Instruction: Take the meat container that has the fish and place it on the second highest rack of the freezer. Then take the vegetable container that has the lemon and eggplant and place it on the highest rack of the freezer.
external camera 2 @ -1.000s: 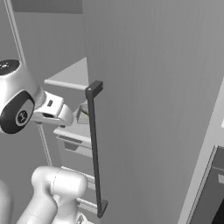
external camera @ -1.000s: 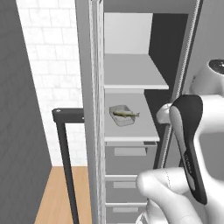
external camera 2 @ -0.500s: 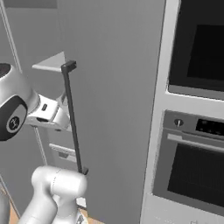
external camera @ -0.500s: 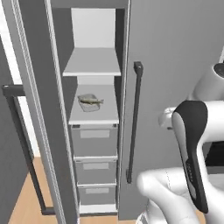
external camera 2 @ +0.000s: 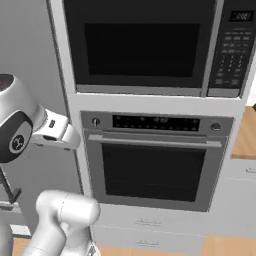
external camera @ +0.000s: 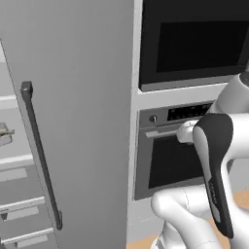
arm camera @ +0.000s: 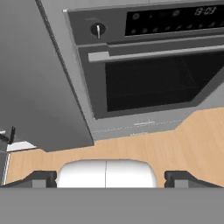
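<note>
My pincer [arm camera: 106, 177] is spread wide with nothing between its tips, looking down at the wooden floor [arm camera: 166, 140] and the wall oven [arm camera: 153, 65], so I judge I'm on my way to fetch the vegetable container and should keep the arm tucked clear of the freezer door [external camera: 73, 112] and its long handle [external camera: 41, 155]. The fish container [external camera: 4, 134] sits on a freezer rack at the far left edge of the left base view, well off to my left, away from the pincer.
</note>
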Controlling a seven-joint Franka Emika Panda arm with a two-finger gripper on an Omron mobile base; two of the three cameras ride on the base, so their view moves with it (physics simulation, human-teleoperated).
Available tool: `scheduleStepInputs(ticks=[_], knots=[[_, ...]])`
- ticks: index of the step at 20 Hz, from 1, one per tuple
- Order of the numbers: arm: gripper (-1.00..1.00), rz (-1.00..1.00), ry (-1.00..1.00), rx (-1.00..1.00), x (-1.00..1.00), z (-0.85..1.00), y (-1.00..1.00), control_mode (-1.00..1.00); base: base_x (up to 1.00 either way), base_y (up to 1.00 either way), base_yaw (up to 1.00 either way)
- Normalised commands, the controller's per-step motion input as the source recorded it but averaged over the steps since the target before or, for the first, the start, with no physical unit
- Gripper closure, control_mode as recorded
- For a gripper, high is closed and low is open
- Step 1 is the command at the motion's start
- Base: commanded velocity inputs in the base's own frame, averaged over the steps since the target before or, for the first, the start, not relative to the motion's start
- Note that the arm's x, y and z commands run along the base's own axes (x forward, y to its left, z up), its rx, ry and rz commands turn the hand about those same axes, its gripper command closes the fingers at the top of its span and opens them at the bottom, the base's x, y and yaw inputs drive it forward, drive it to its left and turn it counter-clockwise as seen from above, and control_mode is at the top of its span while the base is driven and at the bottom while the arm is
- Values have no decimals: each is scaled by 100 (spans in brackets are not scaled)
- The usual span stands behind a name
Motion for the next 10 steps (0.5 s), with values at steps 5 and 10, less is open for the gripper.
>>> scheduleStepInputs(ticks=[5,10], knots=[[-100,0,0,0,0,0,0,100,67,-100,-10],[-100,0,0,0,0,0,0,100,59,-100,0]])
